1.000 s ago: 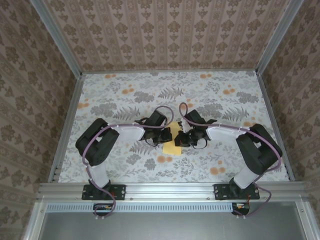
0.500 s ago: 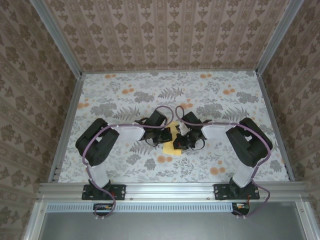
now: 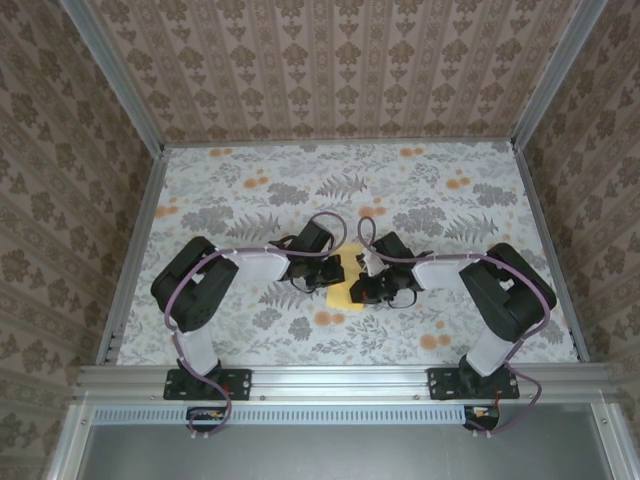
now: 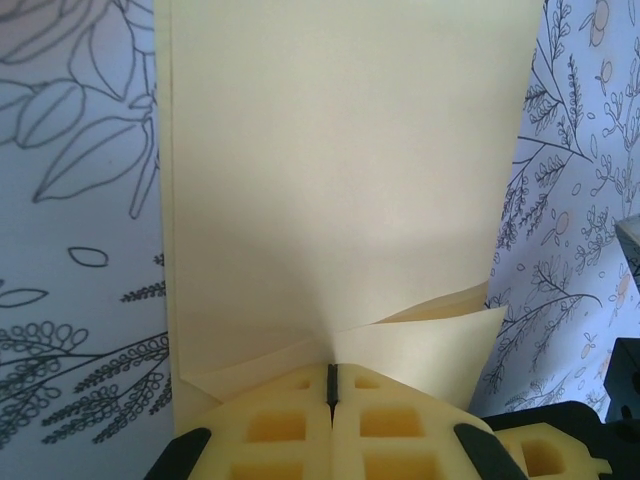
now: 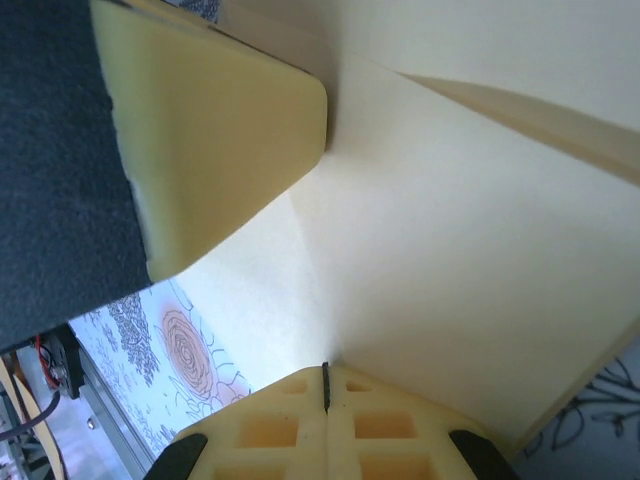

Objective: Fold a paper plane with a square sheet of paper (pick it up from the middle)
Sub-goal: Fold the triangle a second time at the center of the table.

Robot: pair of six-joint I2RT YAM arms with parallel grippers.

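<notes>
The square sheet of paper [image 3: 345,294] lies pale yellow on the floral table between my two grippers, partly folded. In the left wrist view the sheet [image 4: 340,180] spreads flat ahead, and a raised flap runs into the shut jaws of my left gripper [image 4: 333,372]. In the right wrist view a crease of the sheet [image 5: 460,230] runs into the shut jaws of my right gripper [image 5: 326,372]. A foam finger of the left gripper [image 5: 210,130] stands close at upper left, on the paper. From above, the left gripper [image 3: 335,270] and right gripper [image 3: 358,284] almost touch over the sheet.
The floral table cover [image 3: 250,190] stretches wide behind and to both sides. Aluminium rails [image 3: 340,375] frame the table, with patterned walls beyond. An orange printed flower [image 5: 185,350] lies on the cover beside the sheet's near edge.
My right arm has come down and slightly nearer, its gripper now tight against the left one. Less yellow paper shows from above. The left arm has held still.
</notes>
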